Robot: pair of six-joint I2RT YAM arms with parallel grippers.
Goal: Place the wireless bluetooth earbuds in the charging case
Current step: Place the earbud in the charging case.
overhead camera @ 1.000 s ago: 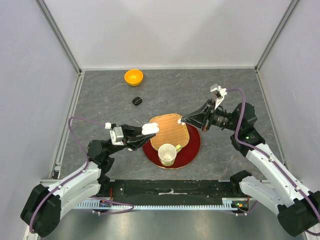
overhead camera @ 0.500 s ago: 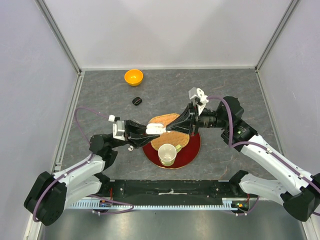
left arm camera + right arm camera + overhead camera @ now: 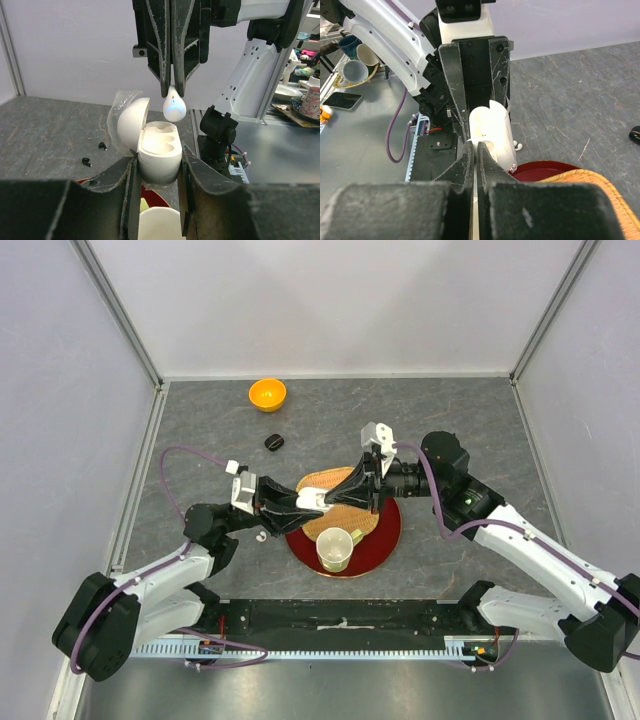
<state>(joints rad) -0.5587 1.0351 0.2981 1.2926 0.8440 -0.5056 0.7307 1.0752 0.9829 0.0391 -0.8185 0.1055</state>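
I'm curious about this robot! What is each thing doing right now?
charging case: lid open, sockets look empty, clamped in left gripper
white earbud: pinched by right gripper, just above the case, not in
black earbuds: lying loose on table
cup: upright

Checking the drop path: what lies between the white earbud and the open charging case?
Nothing. The left wrist view shows the white earbud, pinched by the right gripper, just above the empty sockets of the charging case, which the left gripper holds.

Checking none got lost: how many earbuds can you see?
4: one white earbud in the right gripper, a second white earbud on the table near the left arm, two black earbuds on the table farther back.
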